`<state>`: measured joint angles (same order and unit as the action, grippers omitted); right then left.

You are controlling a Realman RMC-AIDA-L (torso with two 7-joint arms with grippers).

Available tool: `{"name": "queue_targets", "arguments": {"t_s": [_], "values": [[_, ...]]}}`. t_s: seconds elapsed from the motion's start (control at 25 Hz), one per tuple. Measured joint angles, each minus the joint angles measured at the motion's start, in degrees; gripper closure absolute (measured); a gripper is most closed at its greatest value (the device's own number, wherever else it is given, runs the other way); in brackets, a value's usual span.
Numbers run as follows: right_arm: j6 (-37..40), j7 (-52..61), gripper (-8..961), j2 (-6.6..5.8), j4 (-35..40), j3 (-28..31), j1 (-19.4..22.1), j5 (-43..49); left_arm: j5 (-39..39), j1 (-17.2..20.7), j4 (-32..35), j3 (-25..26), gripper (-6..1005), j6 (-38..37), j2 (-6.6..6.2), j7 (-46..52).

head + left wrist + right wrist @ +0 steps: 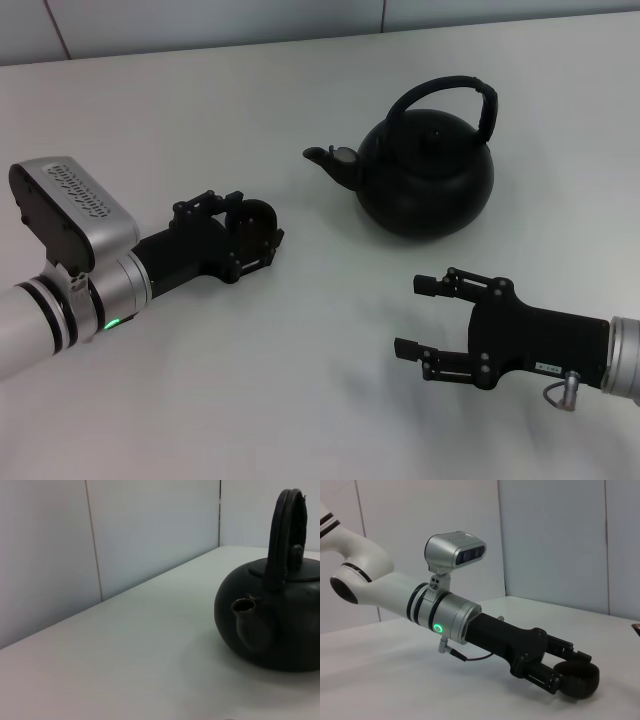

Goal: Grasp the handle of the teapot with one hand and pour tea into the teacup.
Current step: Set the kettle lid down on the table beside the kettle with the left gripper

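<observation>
Left gripper (258,232), jaws clamped around the teacup (255,222), resting low on the desk (300,390) at the left, just near-left of the spout (322,158). Right gripper (425,318), jaws wide apart and empty, hovering on the near right, a little apart from the teapot (425,180). Teapot standing upright in the far middle, handle (486,105) arched over the lid, not yet grasped. Step in hand, probably: reaching for the handle. Next move calling for lifting the right gripper up and farther, to close on the ribbed part. Pot round, glossy black; cup small, dark, bowl-shaped; desk smooth, pale.
</observation>
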<state>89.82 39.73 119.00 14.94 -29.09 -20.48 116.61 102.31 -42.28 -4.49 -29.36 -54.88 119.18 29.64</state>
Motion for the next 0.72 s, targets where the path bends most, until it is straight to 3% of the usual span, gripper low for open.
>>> {"name": "queue_targets", "arguments": {"t_s": [0.52, 0.72], "values": [[-0.01, 0.00, 200, 0.00, 0.00, 0.06, 0.00, 0.02, 0.00, 0.09, -0.08, 0.01, 159, -0.19, 0.00, -0.13], [-0.28, 0.00, 201, 0.05, 0.00, 0.09, 0.00, 0.03, 0.02, 2.44, 1.17, 1.79, 152, -7.04, -0.27, 0.10]]}}
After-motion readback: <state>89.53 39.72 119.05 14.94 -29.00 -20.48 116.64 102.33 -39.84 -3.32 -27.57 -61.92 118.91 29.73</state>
